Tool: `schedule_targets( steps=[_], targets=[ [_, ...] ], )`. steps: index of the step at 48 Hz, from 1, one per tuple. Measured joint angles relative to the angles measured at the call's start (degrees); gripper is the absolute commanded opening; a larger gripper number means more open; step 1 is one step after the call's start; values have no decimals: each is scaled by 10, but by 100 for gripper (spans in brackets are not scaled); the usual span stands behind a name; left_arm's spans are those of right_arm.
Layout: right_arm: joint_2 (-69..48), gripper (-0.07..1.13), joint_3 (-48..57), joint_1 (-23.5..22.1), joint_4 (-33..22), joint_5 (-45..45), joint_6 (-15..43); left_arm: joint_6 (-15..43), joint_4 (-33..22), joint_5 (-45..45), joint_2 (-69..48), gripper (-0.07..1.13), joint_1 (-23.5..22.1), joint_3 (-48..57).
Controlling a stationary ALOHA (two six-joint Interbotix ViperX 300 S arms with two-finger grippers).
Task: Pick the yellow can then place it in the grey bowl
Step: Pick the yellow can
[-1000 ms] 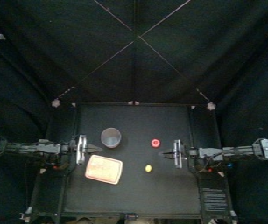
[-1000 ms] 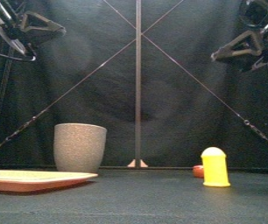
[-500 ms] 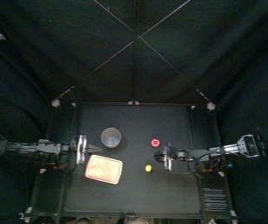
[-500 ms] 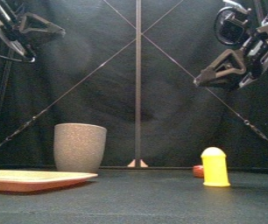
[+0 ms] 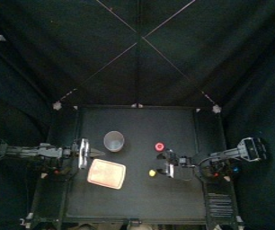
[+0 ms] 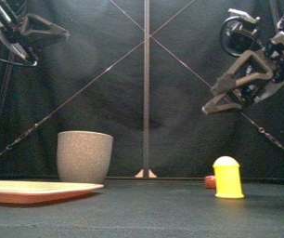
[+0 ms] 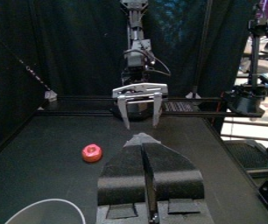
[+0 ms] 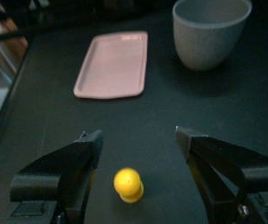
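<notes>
In the top view, a small yellow plastic can with a rounded top (image 5: 154, 172) is seen upright on the black table (image 5: 140, 202), to the right of a flat pink rectangular tray (image 5: 106, 173) and apart from it. A tall grey speckled cup (image 5: 113, 139) is located behind the tray, and a small round red toy (image 5: 161, 145) is located behind the can. The right gripper (image 5: 168, 164) is shown just to the right of the can, and the left gripper (image 5: 70, 159) is parked at the table's left edge. In the front view, the can is shown standing toward the right, with the red toy partly hidden behind its left side; the cup is placed well to the left and the tray at the lower left. The right gripper is held high above the can, angled downward, and no contact is made. In the left wrist view, the left gripper's jaws are seen pressed together, and the right gripper is seen across the table with its jaws spread. In the right wrist view, the right gripper's jaws are set wide apart; the can is framed between them and is touched by neither, while the tray and the cup are seen farther off.
</notes>
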Motion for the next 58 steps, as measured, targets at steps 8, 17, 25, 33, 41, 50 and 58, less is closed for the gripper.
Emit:
schedule_targets(
  steps=[8, 17, 25, 33, 41, 50, 58],
  targets=[
    [69, 99, -18, 4, -9, 54, 10, 0, 0, -3, 0, -2, 2, 1],
    [141, 99, -60, 21, -11, 76, 11, 0, 0, -9, 0, -2, 9, 0],
    [195, 99, -80, 28, -3, 88, 12, 0, 0, -10, -1, -3, 10, 0],
    [208, 98, -82, 28, 9, 90, 12, 0, 0, -10, 0, -2, 11, 1],
    [208, 95, -82, 28, 10, 91, 12, 0, 0, -10, 0, -2, 11, 0],
    [210, 76, -82, 28, 15, 91, 12, 0, -1, -10, 0, -2, 11, 1],
    [211, 63, -82, 28, 15, 91, 11, 0, -1, -10, 0, -2, 11, 0]
  ],
)
